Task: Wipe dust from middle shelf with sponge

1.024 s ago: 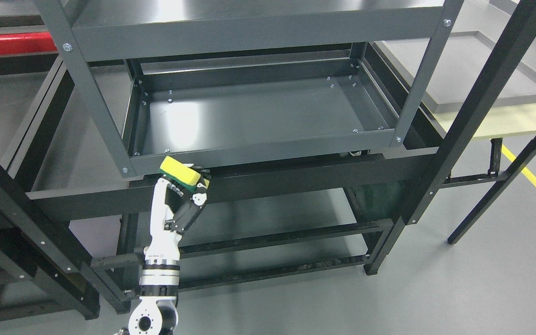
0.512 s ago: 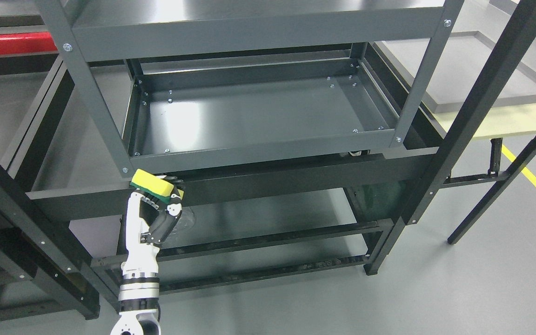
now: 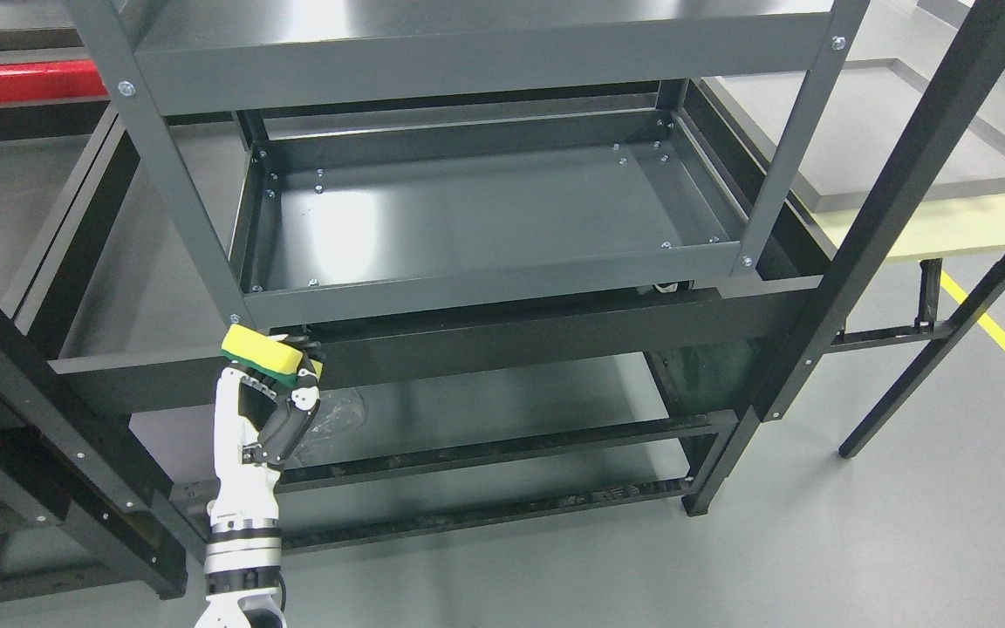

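Head view, near to far. At the bottom edge left of the middle you see your left arm rising nearly upright, white forearm with banded wrist cuffs, ending in the left hand [image 3: 271, 410]. Its black-jointed fingers [image 3: 297, 410] are curled up and around the sponge [image 3: 263, 351], gripping it from below and from the sides. A small dark marking sits on the forearm, too small for you to read.

You find the sponge at the top of the hand, yellow face up, with a green layer showing along its lower edge. Its long axis runs roughly left to right, the right end a little lower and nearer you. It sits just below the front left corner of the middle shelf [image 3: 485, 218], in front of the black crossbar [image 3: 555, 336], outside the shelf tray; you cannot tell whether it touches the frame.

Behind the hand, the lower shelf [image 3: 502, 401] carries a crumpled clear plastic film [image 3: 337, 419]. Above, the middle shelf is a dark grey rimmed tray with a bright glare patch on its left part. Farther back and right, note a grey tray [image 3: 974, 166] on a pale yellow board [image 3: 965, 231], and a yellow floor line [image 3: 1004, 340].
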Controlling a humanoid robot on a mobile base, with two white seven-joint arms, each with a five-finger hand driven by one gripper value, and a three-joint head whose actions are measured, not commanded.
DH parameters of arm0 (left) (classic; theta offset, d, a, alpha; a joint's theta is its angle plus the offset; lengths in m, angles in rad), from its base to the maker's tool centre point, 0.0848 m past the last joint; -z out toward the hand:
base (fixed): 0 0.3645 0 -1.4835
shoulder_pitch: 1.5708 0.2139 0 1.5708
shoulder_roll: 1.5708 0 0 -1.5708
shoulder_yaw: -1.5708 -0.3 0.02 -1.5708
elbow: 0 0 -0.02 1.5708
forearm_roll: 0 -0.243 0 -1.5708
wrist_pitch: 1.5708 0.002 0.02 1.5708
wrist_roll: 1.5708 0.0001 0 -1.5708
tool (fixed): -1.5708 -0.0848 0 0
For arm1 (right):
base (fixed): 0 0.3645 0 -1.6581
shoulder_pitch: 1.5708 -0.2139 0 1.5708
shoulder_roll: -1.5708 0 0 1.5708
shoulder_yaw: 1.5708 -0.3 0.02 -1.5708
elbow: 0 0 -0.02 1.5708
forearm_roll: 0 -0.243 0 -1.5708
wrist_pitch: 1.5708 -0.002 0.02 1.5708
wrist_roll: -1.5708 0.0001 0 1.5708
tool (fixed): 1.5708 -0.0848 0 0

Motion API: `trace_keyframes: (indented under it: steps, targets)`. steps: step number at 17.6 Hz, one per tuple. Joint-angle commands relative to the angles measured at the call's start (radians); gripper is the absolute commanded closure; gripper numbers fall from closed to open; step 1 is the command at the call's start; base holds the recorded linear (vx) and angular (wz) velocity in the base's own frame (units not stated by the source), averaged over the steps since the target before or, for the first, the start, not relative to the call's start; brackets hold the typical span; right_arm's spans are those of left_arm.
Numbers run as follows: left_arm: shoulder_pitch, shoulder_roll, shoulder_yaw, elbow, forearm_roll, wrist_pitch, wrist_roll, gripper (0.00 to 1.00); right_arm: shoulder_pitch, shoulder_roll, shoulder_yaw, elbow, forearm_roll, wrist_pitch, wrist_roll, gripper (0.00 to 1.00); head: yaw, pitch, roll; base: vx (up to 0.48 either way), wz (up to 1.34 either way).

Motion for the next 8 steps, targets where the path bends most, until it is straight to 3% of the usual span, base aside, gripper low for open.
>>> trace_keyframes:
  steps: [1,8]
  targets:
    - [0.004,0.017,-0.003,-0.015,0.0,0.0,0.0,1.0,0.001,-0.017,0.0,-0.017,0.0,0.072,0.0,0.0,0.0,0.0,0.0,0.0,0.0]
    - [0.01,0.017,-0.008,-0.015,0.0,0.0,0.0,1.0,-0.001,-0.017,0.0,-0.017,0.0,0.073,0.0,0.0,0.0,0.0,0.0,0.0,0.0]
